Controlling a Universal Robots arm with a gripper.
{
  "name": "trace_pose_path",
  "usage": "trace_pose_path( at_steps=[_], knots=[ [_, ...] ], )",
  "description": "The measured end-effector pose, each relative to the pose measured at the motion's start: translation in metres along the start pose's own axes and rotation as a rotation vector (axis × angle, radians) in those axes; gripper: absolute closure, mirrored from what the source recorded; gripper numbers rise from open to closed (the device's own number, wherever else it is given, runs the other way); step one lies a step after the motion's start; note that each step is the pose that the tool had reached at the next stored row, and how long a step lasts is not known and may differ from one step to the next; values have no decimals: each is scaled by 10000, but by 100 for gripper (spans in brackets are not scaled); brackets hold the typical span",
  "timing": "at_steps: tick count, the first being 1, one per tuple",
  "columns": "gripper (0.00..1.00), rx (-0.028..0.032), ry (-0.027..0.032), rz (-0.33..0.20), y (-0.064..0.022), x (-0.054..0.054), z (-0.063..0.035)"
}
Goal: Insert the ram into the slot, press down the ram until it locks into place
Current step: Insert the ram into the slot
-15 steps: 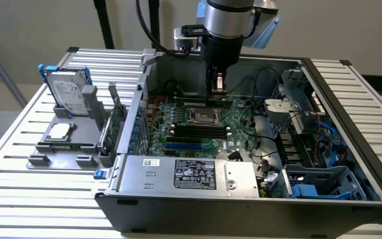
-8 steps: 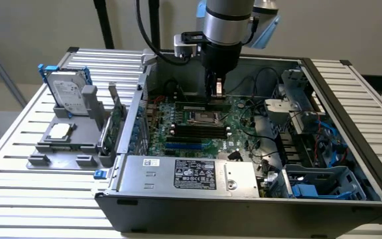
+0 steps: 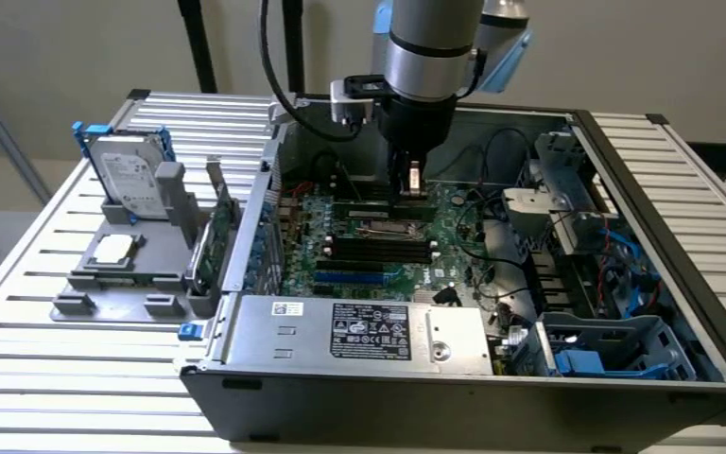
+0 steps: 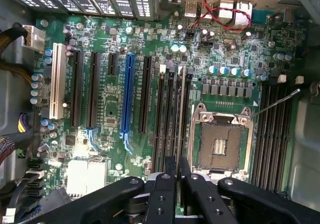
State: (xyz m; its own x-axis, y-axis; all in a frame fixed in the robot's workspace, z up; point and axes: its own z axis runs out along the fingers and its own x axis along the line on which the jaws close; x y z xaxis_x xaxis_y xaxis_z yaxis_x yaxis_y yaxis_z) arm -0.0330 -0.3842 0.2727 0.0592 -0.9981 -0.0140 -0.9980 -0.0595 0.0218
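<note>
Gripper (image 4: 177, 168) clenched on the ram (image 4: 181, 112), held edge-on directly below it, above the slot (image 4: 170, 115) beside the processor socket (image 4: 220, 143). Not yet seated. Judgement: keep the ram's edge parallel to the slot and descend straight, with even pressure.

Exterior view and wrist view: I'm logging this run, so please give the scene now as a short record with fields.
pincer: shut on the ram, which is seen edge-on
location: inside the open computer case, over the motherboard
slot: one of the parallel black ones beside the processor socket; looks empty
ram state: lined up along the slots and apparently held above them, not seated
</note>
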Motion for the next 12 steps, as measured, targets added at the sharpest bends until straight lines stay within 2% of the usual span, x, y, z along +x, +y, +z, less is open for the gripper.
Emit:
trace_pose_path(
  at_steps=[5, 12],
  knots=[
    [87, 0, 11, -16, -2, 2, 90],
    [87, -15, 117, -14, -24, 16, 154]
  ],
)
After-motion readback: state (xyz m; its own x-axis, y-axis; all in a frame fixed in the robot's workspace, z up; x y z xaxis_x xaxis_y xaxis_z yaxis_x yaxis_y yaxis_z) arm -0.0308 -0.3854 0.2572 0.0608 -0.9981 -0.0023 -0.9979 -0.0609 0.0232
